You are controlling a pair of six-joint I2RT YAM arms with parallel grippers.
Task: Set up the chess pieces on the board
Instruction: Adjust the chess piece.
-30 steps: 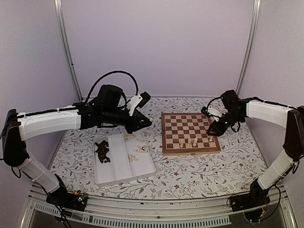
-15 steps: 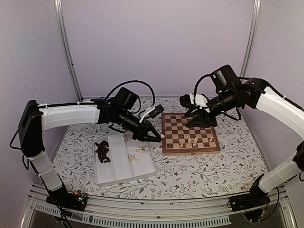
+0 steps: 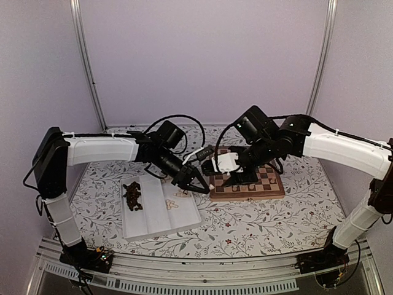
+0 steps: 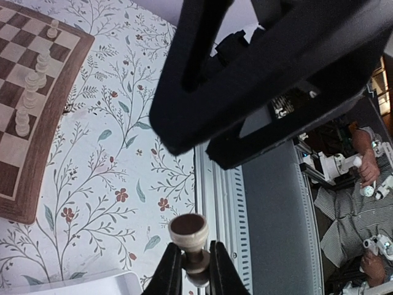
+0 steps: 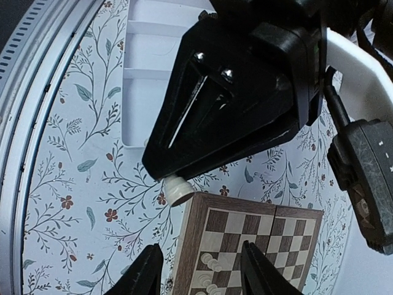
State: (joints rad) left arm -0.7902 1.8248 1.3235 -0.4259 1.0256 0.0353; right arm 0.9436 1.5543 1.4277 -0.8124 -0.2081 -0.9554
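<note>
White tray (image 3: 153, 209) at left: dark chessmen (image 3: 132, 195) heaped in left compartment, cream chessmen (image 3: 176, 196) in right one. Left claw (image 3: 198, 184) now down from above tray to board's near left corner, nearly closed, pinching one cream piece (image 4: 189, 233). Right claw (image 5: 199, 261) swung over from board's right side, jaws spread wide and widening, holding nothing, facing that piece. Likely a handover before placing. Board (image 3: 245, 195) on table (image 3: 245, 227): a few standing cream pieces (image 4: 31, 92) near one edge. No readable writing.
</note>
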